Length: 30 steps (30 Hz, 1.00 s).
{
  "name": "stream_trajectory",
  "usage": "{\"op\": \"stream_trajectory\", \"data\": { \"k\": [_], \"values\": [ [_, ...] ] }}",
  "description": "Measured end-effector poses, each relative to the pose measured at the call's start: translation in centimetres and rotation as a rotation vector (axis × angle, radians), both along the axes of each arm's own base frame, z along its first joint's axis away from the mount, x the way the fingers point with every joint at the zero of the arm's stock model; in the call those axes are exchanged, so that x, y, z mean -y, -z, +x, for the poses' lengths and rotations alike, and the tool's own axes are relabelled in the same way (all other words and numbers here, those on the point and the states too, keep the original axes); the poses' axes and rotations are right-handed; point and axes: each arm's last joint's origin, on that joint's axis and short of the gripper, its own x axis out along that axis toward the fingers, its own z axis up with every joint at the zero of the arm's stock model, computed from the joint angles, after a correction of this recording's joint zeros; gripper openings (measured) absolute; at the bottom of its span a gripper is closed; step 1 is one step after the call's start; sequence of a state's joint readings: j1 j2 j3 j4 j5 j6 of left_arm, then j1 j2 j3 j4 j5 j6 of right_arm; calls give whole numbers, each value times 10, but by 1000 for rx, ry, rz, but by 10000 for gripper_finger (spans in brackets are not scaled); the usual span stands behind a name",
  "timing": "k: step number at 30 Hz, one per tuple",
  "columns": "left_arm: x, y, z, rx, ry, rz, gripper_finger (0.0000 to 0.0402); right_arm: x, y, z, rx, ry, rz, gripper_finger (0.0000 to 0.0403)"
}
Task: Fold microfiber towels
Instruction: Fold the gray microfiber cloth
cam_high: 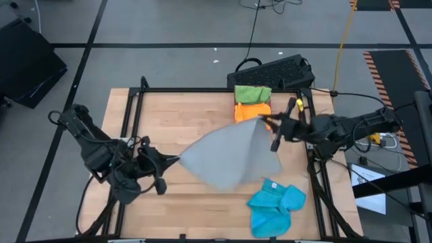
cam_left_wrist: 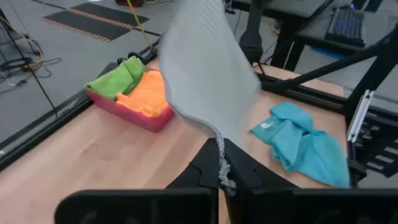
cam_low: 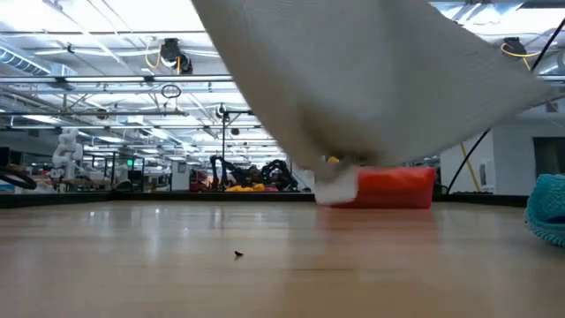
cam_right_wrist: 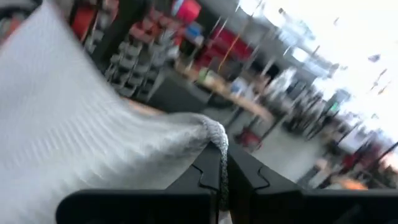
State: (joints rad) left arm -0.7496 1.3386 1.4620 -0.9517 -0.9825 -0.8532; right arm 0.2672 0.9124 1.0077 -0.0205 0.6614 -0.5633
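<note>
The left gripper (cam_high: 177, 160) and right gripper (cam_high: 267, 121) each pinch a corner of the grey towel (cam_high: 229, 156), which hangs between them above the bench (cam_high: 169, 115) and hides part of the tray (cam_low: 397, 188).

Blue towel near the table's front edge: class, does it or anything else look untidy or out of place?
Yes. The blue towel lies crumpled in a heap on the table, unfolded, unlike the green towel and orange towel stacked in the red tray. The grey towel hangs stretched between the left claw and right claw.
</note>
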Motion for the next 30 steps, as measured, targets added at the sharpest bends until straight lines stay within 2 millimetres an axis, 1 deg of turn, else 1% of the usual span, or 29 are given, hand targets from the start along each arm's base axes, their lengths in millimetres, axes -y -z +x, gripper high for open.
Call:
{"op": "stream_trajectory", "data": {
  "k": [3,5,9,12,16,17,19,21,22,25,26,30],
  "values": [
    [0,1,2,-12,9,25,5,3,-17,-7,115,-21,-50,4],
    [0,0,1,-11,11,38,3,3,-31,-14,173,-49,-53,4],
    [0,0,2,-17,22,73,5,4,-58,-25,258,-142,-18,4],
    [1,-5,6,14,28,136,4,3,-68,-29,285,-227,38,4],
    [3,-24,11,95,44,294,6,1,-68,-25,274,-268,62,4],
    [1,-30,11,113,15,336,4,0,-67,-23,265,-268,64,4],
    [-7,-37,8,138,-103,389,3,0,-65,-21,254,-269,79,4],
    [-15,-41,7,155,-151,375,5,-1,-63,-19,242,-271,98,4],
    [-19,-42,8,159,-115,341,5,-1,-62,-18,232,-271,108,4],
    [-22,-42,16,124,132,253,3,-2,-58,-15,198,-273,122,4],
    [-22,-39,19,100,177,244,3,-2,-57,-15,192,-272,122,4],
    [-24,-27,27,23,217,231,18,-2,-57,-15,196,-273,123,4]
  ]
}}
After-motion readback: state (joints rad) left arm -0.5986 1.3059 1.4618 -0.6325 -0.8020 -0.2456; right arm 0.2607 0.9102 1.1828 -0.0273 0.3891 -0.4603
